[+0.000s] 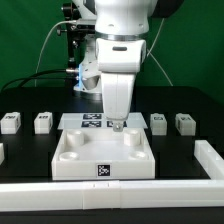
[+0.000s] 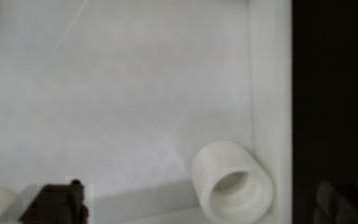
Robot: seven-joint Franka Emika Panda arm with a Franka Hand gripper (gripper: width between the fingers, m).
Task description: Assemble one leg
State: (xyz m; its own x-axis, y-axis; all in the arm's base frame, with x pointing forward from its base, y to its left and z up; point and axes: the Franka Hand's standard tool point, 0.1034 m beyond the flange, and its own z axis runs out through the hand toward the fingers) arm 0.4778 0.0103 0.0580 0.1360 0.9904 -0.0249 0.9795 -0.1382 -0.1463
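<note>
White plastic legs (image 1: 42,122) lie loose to both sides of the gripper (image 1: 117,126), the nearest leg (image 1: 158,121) close by. Its jaws stand wide and empty above a tray (image 1: 68,168) socket (image 2: 229,186). No leg is fitted yet.

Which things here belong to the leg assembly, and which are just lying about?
For the job: four legs, the tray-like part with corner sockets, the open gripper.
Lying about: the marker board, the white border rail.
</note>
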